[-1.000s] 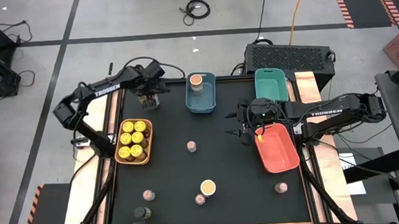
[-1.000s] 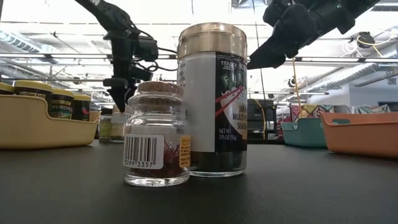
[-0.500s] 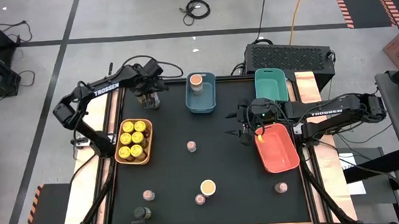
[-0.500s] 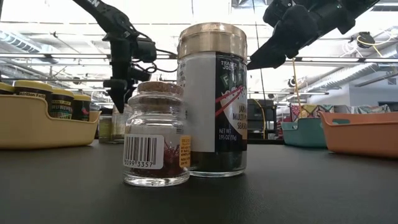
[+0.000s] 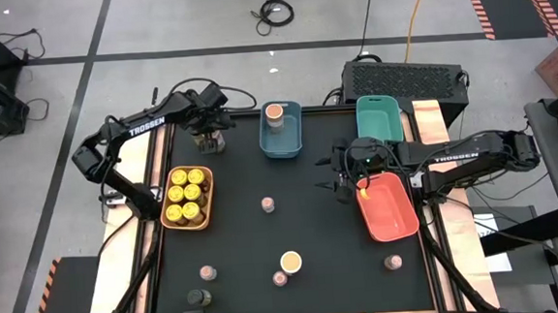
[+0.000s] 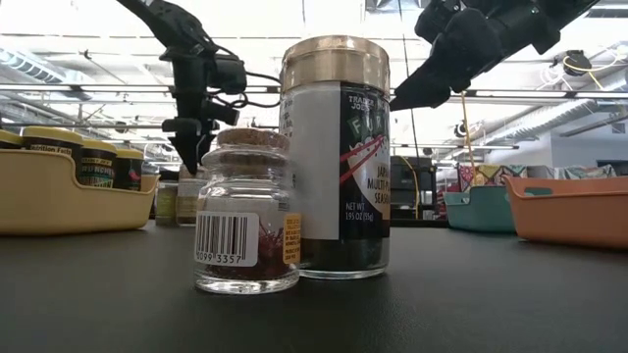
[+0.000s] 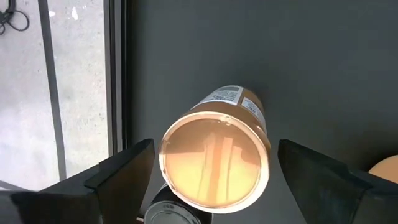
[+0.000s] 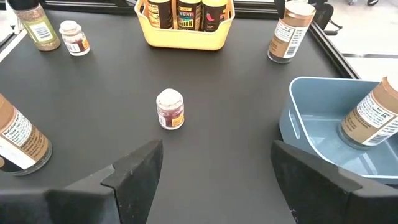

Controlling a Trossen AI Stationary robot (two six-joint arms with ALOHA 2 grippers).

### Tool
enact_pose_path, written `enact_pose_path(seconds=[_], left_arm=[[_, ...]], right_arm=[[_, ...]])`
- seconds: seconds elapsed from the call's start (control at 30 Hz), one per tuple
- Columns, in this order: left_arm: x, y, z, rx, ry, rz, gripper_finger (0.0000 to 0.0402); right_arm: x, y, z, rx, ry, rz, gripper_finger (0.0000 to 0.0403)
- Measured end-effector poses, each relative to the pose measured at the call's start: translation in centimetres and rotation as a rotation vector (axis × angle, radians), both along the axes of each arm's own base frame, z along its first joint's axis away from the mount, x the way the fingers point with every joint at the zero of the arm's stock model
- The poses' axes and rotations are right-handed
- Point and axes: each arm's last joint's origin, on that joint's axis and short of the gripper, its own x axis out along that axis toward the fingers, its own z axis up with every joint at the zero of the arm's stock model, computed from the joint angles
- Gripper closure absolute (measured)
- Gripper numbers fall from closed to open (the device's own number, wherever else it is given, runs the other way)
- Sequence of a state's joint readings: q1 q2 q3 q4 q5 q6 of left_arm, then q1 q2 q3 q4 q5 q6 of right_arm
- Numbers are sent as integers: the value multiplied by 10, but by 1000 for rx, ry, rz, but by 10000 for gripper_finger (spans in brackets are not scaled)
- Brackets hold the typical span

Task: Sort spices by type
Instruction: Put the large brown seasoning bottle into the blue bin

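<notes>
Tan-topped jar point(image 7: 214, 163) stands upright at the desk's point(image 5: 301, 199) far left corner; left claw point(image 5: 207, 134) hovers above it, fingers wide (wrist view shows clear gaps either side). Right claw point(image 5: 331, 178), open and empty, hangs mid-desk beside the orange bin point(image 5: 391, 208).

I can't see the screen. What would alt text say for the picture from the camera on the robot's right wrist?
Two open dark fingers frame a black table where a tiny pinkish-topped jar stands alone in the middle. Beyond it a yellow bin holds jars, and beside it a blue bin holds one tan-topped jar; more jars stand near the table's edges.
</notes>
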State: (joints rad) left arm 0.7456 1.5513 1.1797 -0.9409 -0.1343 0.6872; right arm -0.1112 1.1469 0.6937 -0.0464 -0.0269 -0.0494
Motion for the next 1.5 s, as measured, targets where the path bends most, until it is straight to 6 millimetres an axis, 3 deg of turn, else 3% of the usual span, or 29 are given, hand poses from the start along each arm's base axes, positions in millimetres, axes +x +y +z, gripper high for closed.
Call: enact_pose_path(seconds=[0.53, 0.87, 1.1, 1.5], left_arm=[[-6, 0, 14, 42, -58, 3, 59], [-12, 16, 4, -21, -89, 51, 59], [-18, 18, 2, -46, -101, 67, 59], [-26, 22, -20, -120, -82, 96, 59]], right_arm=[[2, 0, -4, -12, 13, 7, 110], [2, 0, -4, -8, 14, 5, 110], [2, 0, -4, 0, 13, 1, 110], [2, 0, -3, 2, 13, -1, 110]])
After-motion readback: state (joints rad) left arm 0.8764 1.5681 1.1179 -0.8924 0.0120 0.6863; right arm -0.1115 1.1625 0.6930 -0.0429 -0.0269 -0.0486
